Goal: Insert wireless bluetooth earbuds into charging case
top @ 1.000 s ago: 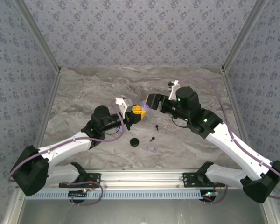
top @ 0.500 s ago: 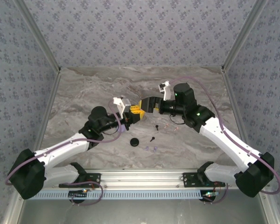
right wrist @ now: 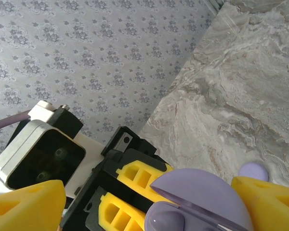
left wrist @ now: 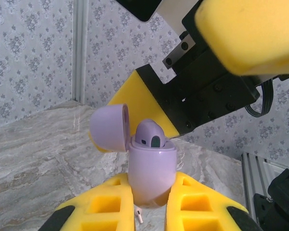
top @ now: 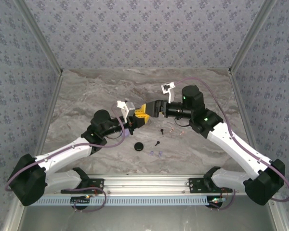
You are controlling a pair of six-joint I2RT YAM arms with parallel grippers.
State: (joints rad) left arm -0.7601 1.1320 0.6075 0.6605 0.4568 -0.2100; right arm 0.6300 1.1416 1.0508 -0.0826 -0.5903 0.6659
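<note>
Grey marble-patterned tabletop, veined in white and brown, boxed in on three sides by walls papered in pale blue-grey with a small repeating floral print. Slim metal posts at the two back corners, leaning outward toward the top. Along the near edge, a silver aluminium rail above a slotted strip. Soft, even light across the surface.
</note>
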